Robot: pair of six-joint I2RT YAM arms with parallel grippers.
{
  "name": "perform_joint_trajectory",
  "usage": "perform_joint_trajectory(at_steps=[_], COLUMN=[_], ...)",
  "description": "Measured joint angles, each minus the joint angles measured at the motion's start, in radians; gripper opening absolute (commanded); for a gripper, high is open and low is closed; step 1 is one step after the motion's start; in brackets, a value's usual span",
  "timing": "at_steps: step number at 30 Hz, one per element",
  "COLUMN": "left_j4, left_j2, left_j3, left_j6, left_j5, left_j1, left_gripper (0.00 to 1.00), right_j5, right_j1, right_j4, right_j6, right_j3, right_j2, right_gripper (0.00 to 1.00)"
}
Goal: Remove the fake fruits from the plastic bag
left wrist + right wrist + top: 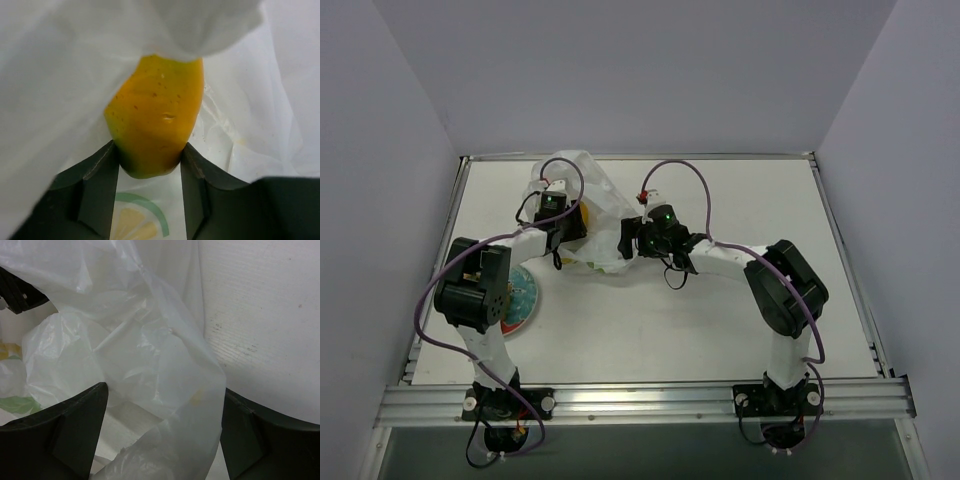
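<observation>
I read left gripper [149, 152] clamped on yellow-orange mango-shaped fruit [156, 107], plastic bag [60, 75] film all round it, right gripper [162, 410] spread wide, gripping nothing, bag film draped between its jaws

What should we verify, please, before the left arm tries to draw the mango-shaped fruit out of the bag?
1. Left end effector closed on the mango-shaped fruit, both fingers touching its lower end: ok.
2. Plastic bag clear of the fruit's top: not ok, a fold drapes over it.
3. Right end effector pinning the bag: not ok, jaws apart, film loose between them.
4. Plate free as a drop spot: cannot tell, the left arm covers part of it.
5. Other fruits located: cannot tell, none visible.
</observation>
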Motion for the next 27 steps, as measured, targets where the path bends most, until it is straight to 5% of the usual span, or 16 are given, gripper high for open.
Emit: perform_joint_trajectory(at_steps=[4, 15, 27], left_j4=[0.006, 0.01, -0.153], left_j2=[-0.003, -0.211, -0.598], left_j3=[-0.003, -0.108, -0.219], left_j6=[-0.003, -0.029, -0.105], left_j5=[-0.008, 0.01, 0.209], left_j1=[0.0, 0.0, 0.003], left_gripper=[0.03, 0.02, 0.02], right_j5=[-0.005, -0.011, 0.004], right_j1=[0.004, 0.005, 0.01], right_j4=[0.0, 0.008, 0.023], right_j6=[0.0, 0.001, 0.004], right_j3=[-0.008, -0.023, -0.029], right_j2=[0.0, -0.003, -0.005], right_gripper=[0.79, 0.79, 0.77])
